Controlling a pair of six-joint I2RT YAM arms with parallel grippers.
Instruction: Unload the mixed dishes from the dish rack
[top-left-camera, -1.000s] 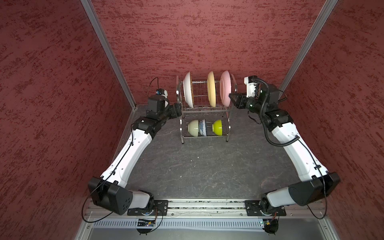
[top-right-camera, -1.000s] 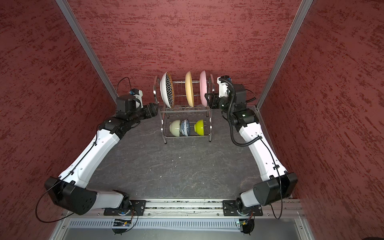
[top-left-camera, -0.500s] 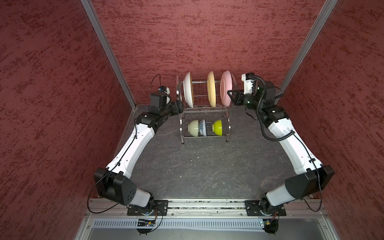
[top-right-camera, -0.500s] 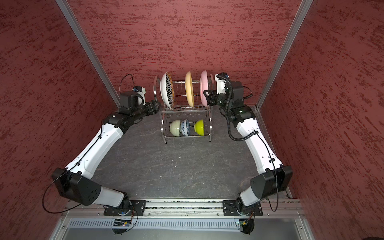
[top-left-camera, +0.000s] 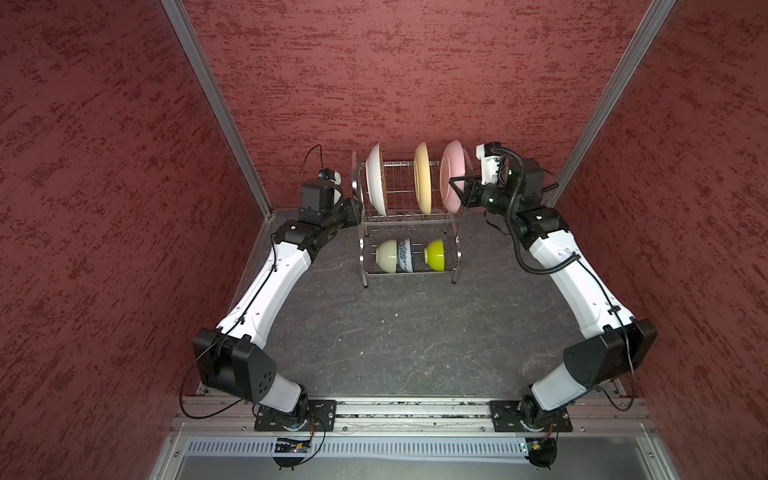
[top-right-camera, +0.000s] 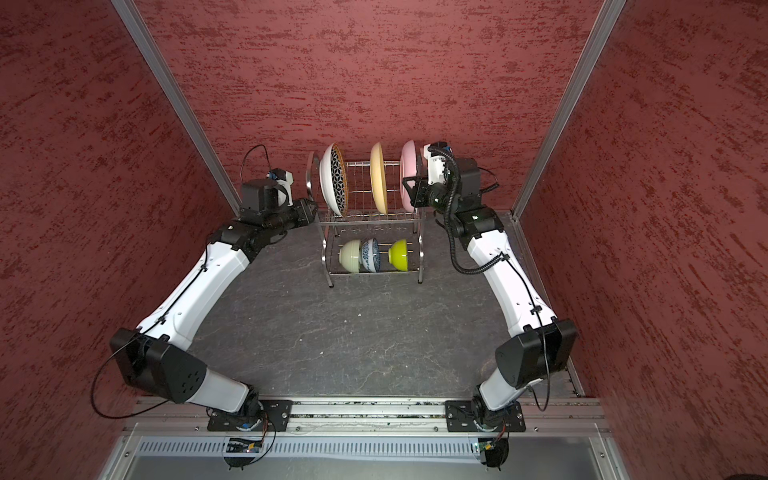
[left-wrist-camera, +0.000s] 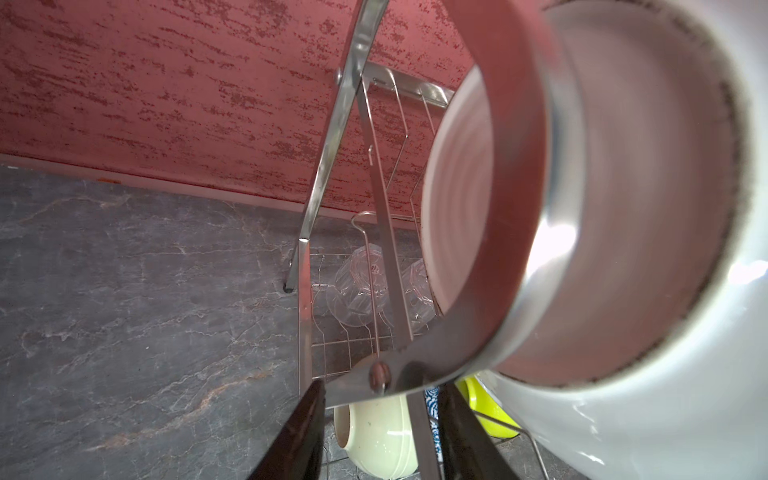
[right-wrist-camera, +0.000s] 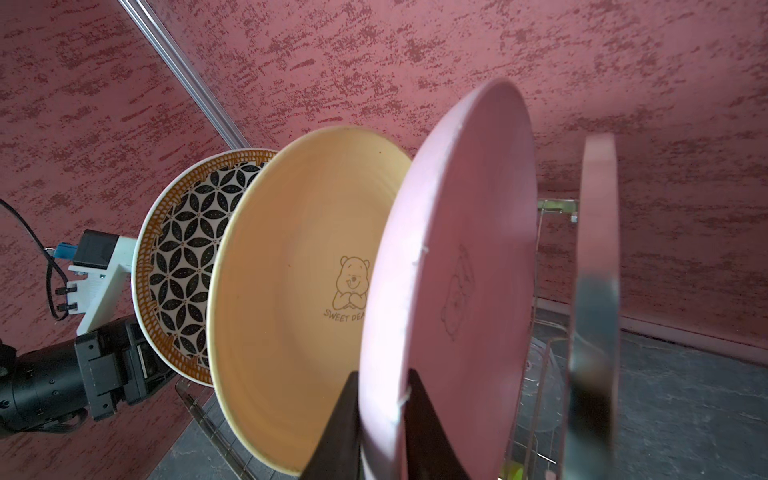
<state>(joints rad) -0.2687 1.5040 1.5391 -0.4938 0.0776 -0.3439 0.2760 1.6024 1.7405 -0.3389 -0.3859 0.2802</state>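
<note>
1. Three plates stand on edge in the upper tier of the rack (top-left-camera: 409, 216). The patterned plate (right-wrist-camera: 183, 249) is at the rack's left end, the yellow plate (right-wrist-camera: 291, 270) is in its middle, and the pink plate (right-wrist-camera: 457, 270) is at its right end. The three stand apart from one another.
2. Three bowls lie on their sides in the rack's lower tier. The cream bowl (top-left-camera: 386, 255) is toward the left and the floral bowl (top-left-camera: 405, 255) is right against it. The lime bowl (top-left-camera: 435, 254) is toward the right, apart from the other two.
3. Two clear tumblers (left-wrist-camera: 361, 291) show in the left wrist view, resting on the lower tier's wires toward the back of the rack.
4. At the rack's right side, the right fingers (right-wrist-camera: 338, 432) are drawn in narrow on the pink plate's lower rim. One finger is on the plate's face and one is on its back. The plate sits in its slot.
5. At the rack's left side, the left fingers (left-wrist-camera: 295, 440) stand partly apart and hold nothing. The steel band of the rack's side frame runs between them, and whether they touch it cannot be told. The patterned plate's white underside is just beyond that band.
6. The rack stands on the dark bench (top-left-camera: 395, 332), close to the back wall.
</note>
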